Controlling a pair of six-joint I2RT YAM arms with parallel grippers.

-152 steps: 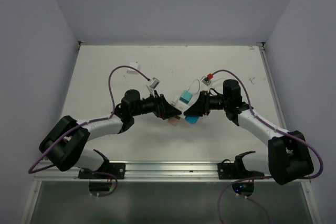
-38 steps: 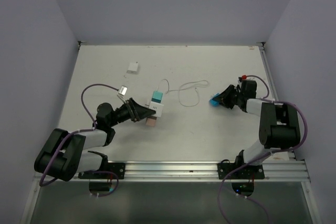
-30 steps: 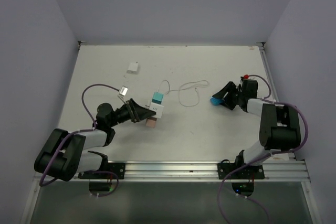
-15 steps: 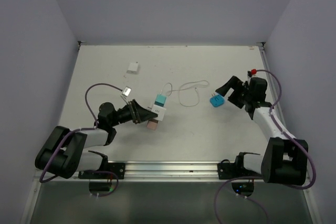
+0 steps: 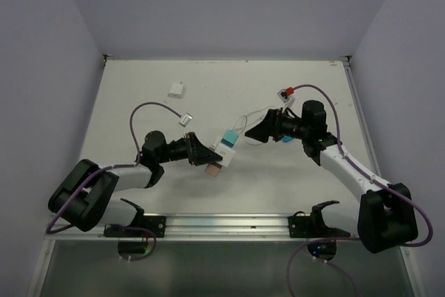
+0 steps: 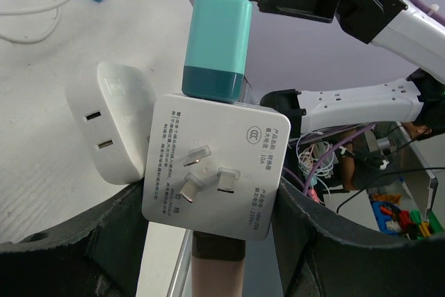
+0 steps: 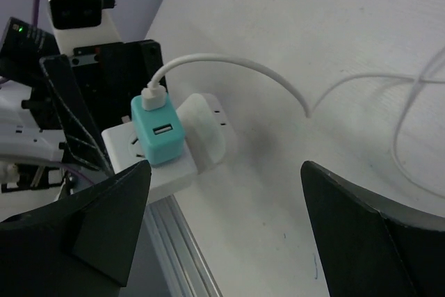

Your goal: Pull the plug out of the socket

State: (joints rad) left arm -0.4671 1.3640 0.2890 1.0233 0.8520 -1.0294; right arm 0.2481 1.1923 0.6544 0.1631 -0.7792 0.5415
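Swinging in from the right side of the table (image 5: 139,102), the right claw (image 5: 256,130) now sits near the middle, and the left claw (image 5: 207,156) has carried its load a little rightward to meet it. Nearest the arm bases, the left claw is clamped on the socket (image 6: 215,165), a white cube held off the surface with its pronged face toward the left wrist camera. A pink plug (image 6: 219,273) sticks out of the socket's lower side and a teal plug (image 6: 217,43) out of its upper side. A rounded white adapter (image 6: 111,123) sits against the socket's left face. Just beyond, the right claw faces this cluster with its fingers spread wide, gripping nothing, close to the teal plug but apart from it. A white cable (image 7: 229,67) runs from the teal plug's top and loops across the table under the right claw. Behind that claw lies a blue plug (image 5: 286,138). Farther back, a small white block (image 5: 176,90) lies alone at far left, with bare surface around it up to the back wall.
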